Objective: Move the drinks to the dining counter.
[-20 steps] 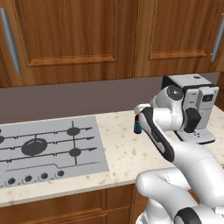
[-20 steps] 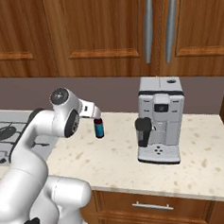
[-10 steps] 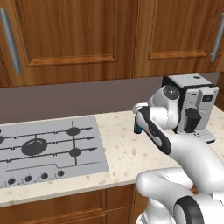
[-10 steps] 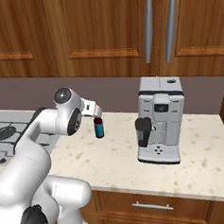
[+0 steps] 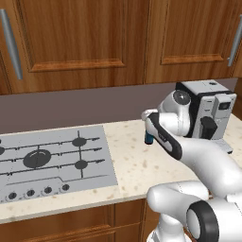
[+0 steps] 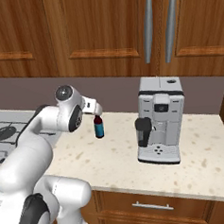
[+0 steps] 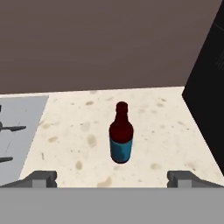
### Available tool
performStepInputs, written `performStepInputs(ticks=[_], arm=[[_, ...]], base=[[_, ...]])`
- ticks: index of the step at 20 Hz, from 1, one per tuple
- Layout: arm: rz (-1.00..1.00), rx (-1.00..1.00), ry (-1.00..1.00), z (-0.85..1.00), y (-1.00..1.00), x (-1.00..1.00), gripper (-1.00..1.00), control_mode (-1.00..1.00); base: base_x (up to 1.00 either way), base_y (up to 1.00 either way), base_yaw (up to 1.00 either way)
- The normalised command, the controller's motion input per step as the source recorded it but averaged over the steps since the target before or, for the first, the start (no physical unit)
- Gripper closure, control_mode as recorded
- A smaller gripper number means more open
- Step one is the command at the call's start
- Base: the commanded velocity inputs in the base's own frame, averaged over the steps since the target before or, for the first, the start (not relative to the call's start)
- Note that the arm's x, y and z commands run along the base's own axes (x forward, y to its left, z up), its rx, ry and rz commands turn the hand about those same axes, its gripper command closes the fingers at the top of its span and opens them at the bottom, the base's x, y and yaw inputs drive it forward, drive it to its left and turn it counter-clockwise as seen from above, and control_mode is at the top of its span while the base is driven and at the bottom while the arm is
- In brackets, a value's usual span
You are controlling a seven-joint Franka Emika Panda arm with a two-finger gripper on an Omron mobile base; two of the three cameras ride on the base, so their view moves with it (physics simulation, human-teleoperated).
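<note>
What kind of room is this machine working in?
A kitchen, by the look of it, though computer-rendered: a grey stovetop is set into a speckled beige counter, a coffee machine stands on it, and wooden cabinets hang above. A small bottle stands there too.

- Arm (image 5: 176, 124) reached further forward toward the bottle vs 1 sec ago.
- Gripper (image 6: 95, 109) now a bit nearer over the small bottle (image 6: 99, 126).
</note>
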Motion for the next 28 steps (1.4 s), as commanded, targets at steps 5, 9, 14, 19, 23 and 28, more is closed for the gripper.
performStepInputs(ticks=[5,9,14,19,23,28], arm=[[0.02,0.00,0.00,-0.14,0.00,0.01,-1.00,-1.00],[0.02,0.00,0.00,-0.24,0.00,0.01,-1.00,-1.00],[0.01,0.00,0.00,-0.23,-0.02,0.08,-1.00,-1.00],[0.00,0.00,0.00,-0.01,0.00,0.20,-1.00,-1.00],[0.00,0.00,0.00,0.00,0.00,0.22,-1.00,-1.00],[0.00,0.00,0.00,0.00,0.00,0.17,-1.00,-1.00]], base=[[0.00,0.00,0.00],[0.00,0.00,0.00],[0.00,0.00,0.00],[0.00,0.00,0.00],[0.00,0.00,0.00],[0.00,0.00,0.00]])
